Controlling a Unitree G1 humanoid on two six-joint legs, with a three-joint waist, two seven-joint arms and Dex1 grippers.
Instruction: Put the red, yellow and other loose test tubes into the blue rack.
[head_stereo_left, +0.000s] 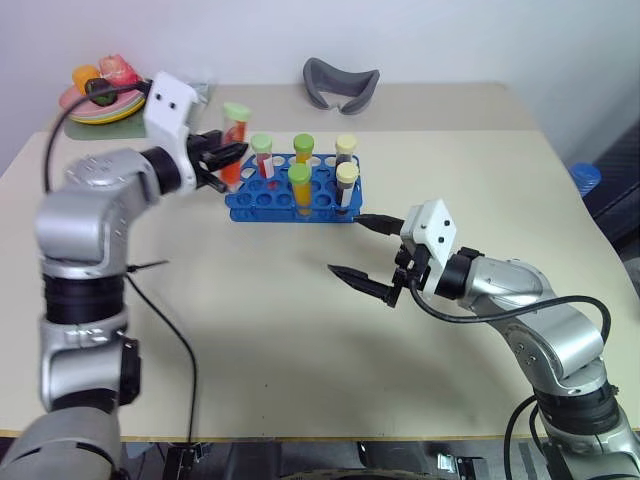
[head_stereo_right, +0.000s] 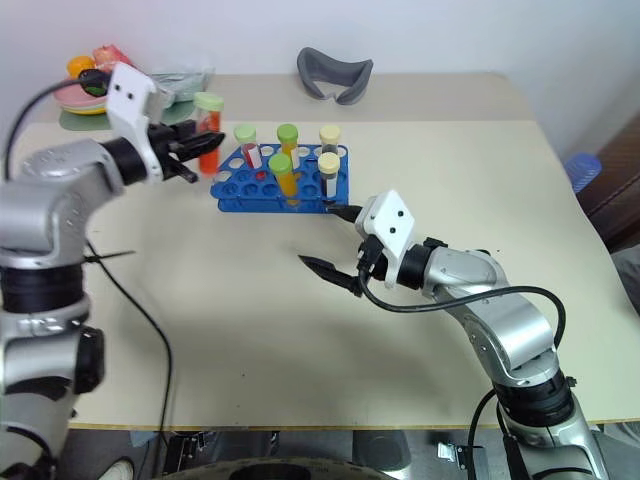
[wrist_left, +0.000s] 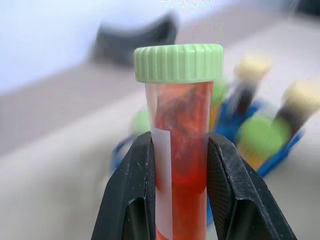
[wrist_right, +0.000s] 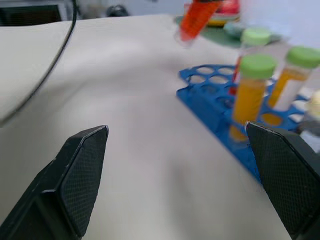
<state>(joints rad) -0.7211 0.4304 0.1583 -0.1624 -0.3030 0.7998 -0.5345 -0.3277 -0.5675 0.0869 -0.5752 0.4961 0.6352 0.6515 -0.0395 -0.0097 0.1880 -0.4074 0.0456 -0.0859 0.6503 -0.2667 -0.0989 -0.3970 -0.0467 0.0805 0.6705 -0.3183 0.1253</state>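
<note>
One tube is in your L gripper (head_stereo_left: 222, 160): the red tube (head_stereo_left: 235, 140), light-green cap up, clamped at mid-body between both fingers w/ cap clear above them. It hangs upright just off the rack's left end, above table level, not yet over a hole. Holding it below the cap looks deliberate, since the bottom stays free to enter a hole first.

Blue rack (head_stereo_left: 270, 198) sits mid-table, five tubes already standing in it: two yellow-orange w/ green caps, one w/ red inside and a light-green cap, two dark w/ pale-yellow caps. Front-left holes are free, nearest to your held tube.

R gripper (head_stereo_left: 365, 250) is spread wide, nothing in it, parked just beside the rack's near right corner; prob. waiting there, maybe to steady the rack.

Grey curved holder (head_stereo_left: 341, 84) sits at the far edge and the plates w/ food (head_stereo_left: 100, 90) at the far left, both well apart from the work.

I see no other loose tubes on the table (head_stereo_left: 300, 340), so by my read this is the last one.
</note>
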